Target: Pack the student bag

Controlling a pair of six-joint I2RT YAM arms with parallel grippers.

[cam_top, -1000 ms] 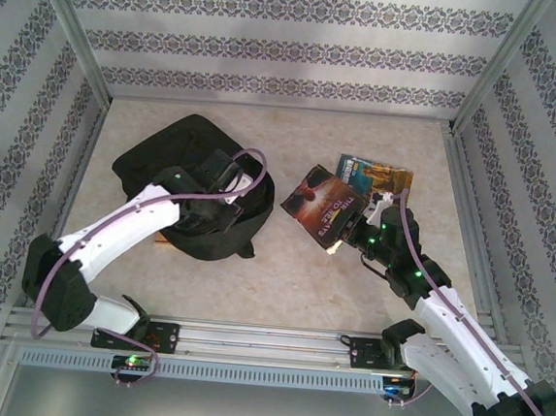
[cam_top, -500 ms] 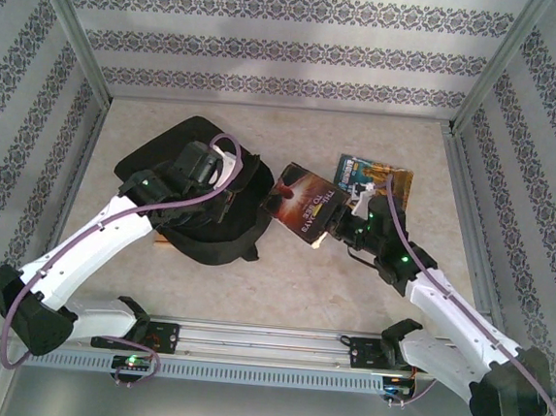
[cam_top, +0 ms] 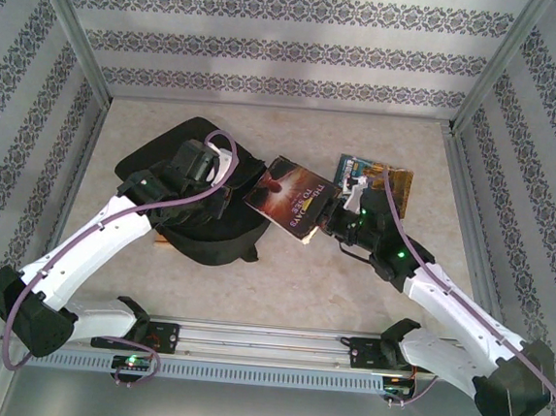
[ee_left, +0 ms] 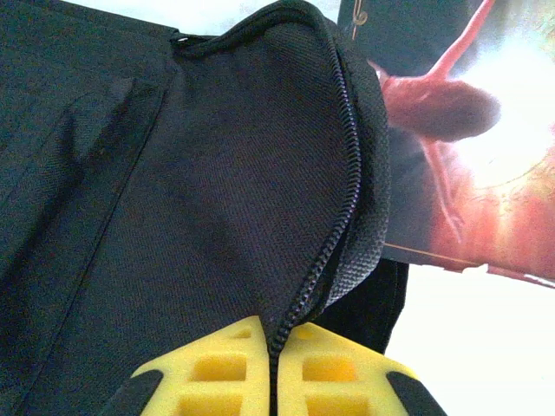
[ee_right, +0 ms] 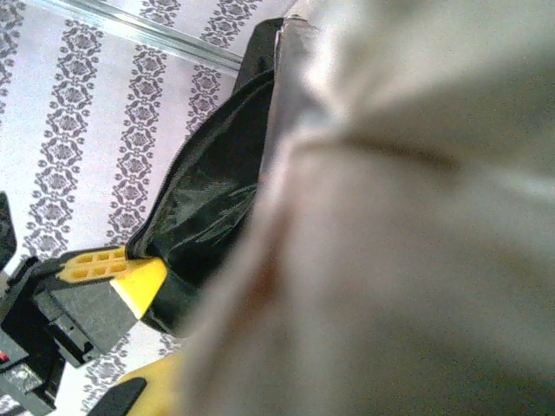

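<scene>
Above the bench [cam_top: 300,288], left fingers [ee_left: 217,377] pinch the zipper rim of the student bag [ee_left: 173,173], right fingers [ee_right: 160,381] clamp a red book [cam_top: 289,197]; sagging fabric could snag it.

Bag [cam_top: 212,236] lies left on the table [cam_top: 291,277], with a book [cam_top: 287,197] just right of it, its corner over the bag's right edge. More books [cam_top: 383,178] lie further right, slightly farther back.

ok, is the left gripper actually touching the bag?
Touching. In the left wrist view the left gripper has its yellow fingers closed on the zipper edge of the student bag, fabric pinched between them.
</scene>
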